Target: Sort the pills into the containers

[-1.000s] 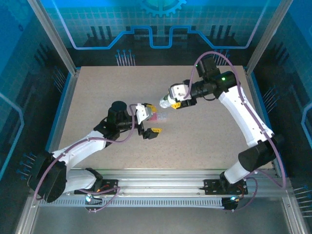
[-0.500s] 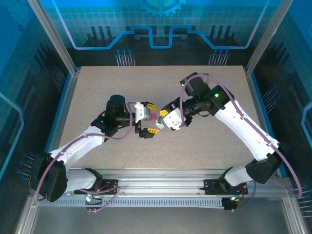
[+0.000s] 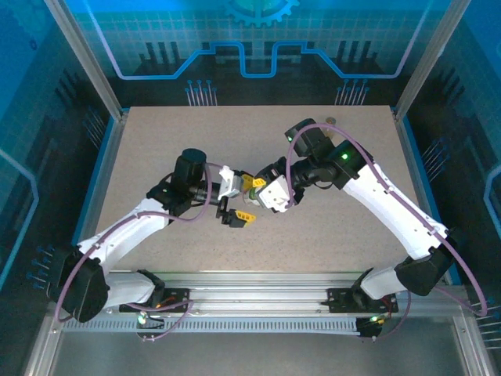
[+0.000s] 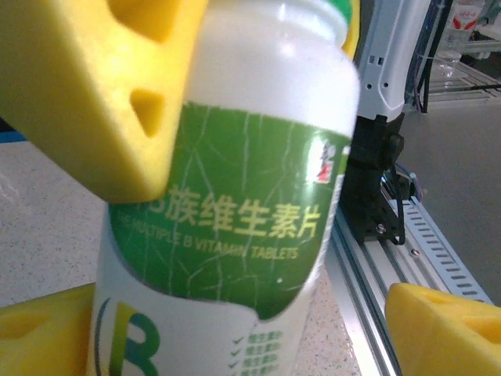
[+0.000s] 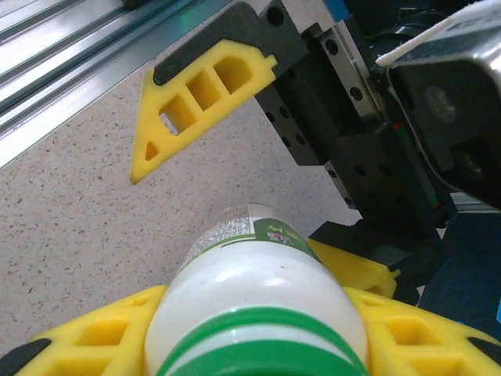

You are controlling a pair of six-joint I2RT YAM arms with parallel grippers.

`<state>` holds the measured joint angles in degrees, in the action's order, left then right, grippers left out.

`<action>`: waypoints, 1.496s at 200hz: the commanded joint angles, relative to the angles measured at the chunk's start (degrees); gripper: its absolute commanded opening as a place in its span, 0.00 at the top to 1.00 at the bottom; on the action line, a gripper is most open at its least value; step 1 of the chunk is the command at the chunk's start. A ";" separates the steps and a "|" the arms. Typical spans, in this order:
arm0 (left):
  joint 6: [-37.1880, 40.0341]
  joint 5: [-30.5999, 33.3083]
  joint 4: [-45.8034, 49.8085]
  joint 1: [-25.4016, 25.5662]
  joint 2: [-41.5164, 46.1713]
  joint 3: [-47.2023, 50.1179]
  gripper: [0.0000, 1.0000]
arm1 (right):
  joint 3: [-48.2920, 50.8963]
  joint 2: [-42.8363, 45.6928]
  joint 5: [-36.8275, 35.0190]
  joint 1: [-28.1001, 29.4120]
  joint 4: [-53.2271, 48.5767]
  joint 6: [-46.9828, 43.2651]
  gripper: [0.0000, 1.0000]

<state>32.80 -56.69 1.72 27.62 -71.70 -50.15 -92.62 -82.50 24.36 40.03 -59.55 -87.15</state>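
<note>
Right tool [image 5: 258, 337] clamped on smooth white bottle [image 4: 258, 157], left tool [image 3: 244, 197] yellow jaws apart

White, green-labelled bottle [image 4: 235, 196]; speckled beige table [image 5: 70, 227]

Overhead view bright, even; blue glow on back panels [image 3: 250, 47]; soft shadows on table [image 3: 156, 141]. Left wrist view: bottle [image 4: 250, 196] too close, slightly soft. Right wrist view: table sharp, cap [image 5: 258, 341] edge soft.

The vitamin bottle [image 4: 250, 196] sits in the right claw [image 5: 258, 329], over the middle of the counter [image 3: 156, 141], between the left claw's [image 3: 244, 199] fingers.
</note>
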 commanded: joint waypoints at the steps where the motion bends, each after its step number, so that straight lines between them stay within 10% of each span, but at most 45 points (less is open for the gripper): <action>1: 2.97 -3.67 4.02 0.51 -1.06 -2.39 0.18 | -0.20 0.41 1.16 1.17 0.83 -0.86 0.67; 186: 8.57 -6.00 9.07 2.20 -1.14 -4.08 0.54 | 1.90 2.67 2.56 1.65 3.23 0.56 0.66; 299: -0.61 9.80 -12.61 2.40 2.02 4.17 1.00 | 3.38 8.07 -0.43 -3.69 4.82 7.92 0.17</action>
<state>36.25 -53.56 -1.83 29.54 -70.85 -47.94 -89.43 -77.10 24.40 38.48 -55.83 -82.89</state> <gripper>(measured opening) 0.511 0.826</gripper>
